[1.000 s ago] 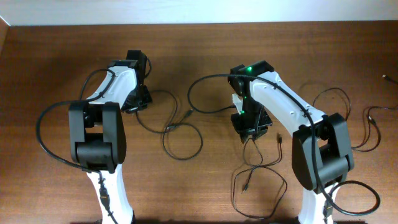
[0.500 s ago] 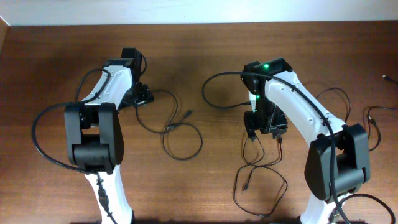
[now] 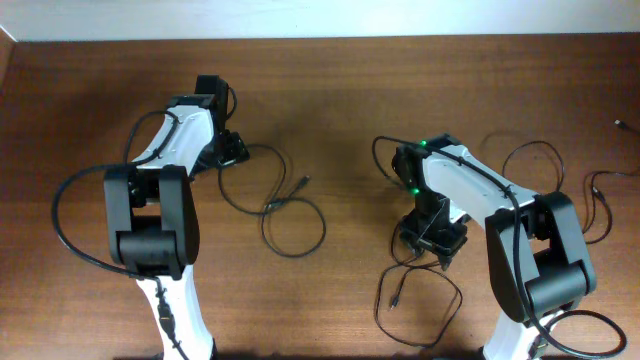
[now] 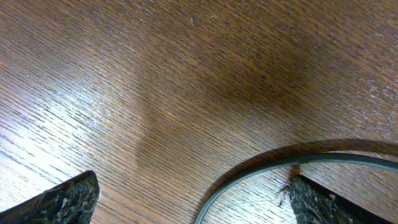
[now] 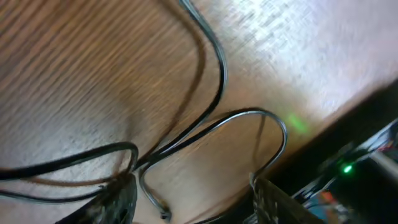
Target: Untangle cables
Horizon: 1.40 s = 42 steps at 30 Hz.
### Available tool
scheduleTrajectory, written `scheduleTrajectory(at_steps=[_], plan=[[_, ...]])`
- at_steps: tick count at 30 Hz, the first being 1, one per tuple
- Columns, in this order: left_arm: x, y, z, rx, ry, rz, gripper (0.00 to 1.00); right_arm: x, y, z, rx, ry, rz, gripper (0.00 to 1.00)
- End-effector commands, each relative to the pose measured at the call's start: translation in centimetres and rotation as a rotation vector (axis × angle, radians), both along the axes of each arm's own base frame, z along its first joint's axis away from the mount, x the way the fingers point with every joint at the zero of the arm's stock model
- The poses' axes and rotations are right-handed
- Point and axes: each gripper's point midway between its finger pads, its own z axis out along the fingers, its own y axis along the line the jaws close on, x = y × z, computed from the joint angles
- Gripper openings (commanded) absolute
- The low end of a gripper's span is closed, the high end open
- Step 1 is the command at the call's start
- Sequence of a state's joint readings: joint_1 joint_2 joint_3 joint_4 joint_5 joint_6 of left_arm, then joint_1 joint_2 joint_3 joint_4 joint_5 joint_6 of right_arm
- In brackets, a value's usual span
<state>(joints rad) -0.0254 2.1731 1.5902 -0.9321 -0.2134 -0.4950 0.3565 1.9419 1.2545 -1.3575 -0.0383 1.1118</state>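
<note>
Right hand [image 3: 438, 243] has shifted nearer the cables [image 5: 222, 74], thin black loose loops.

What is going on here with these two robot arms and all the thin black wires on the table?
Two robot arms are working on thin black cables spread over a wooden table. The left gripper is open and low over the wood, with one cable curving between its fingers, not pinched. The right gripper is open too, low over a cluster of looping strands that cross one another. Neither gripper holds anything at this moment.
</note>
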Motion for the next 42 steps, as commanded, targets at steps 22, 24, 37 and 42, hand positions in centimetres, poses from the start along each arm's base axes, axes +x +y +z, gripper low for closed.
scheduleTrajectory(at_steps=[22,24,37,42], plan=[[-3.1,-0.8,-5.3,-0.028,0.153,-0.003,0.99,-0.9,1.7,0.8,-0.009,-0.396,-0.376,0.60],[-3.1,-0.8,-5.3,-0.028,0.153,-0.003,0.99,-0.4,1.5,0.4,-0.023,-0.412,-0.371,0.60],[-3.1,-0.8,-5.3,-0.028,0.153,-0.003,0.99,-1.3,1.0,-5.7,-0.140,-0.256,-0.347,0.56],[-3.1,-0.8,-5.3,-0.028,0.153,-0.003,0.99,-1.7,1.5,-7.2,-0.134,-0.210,-0.355,0.56]])
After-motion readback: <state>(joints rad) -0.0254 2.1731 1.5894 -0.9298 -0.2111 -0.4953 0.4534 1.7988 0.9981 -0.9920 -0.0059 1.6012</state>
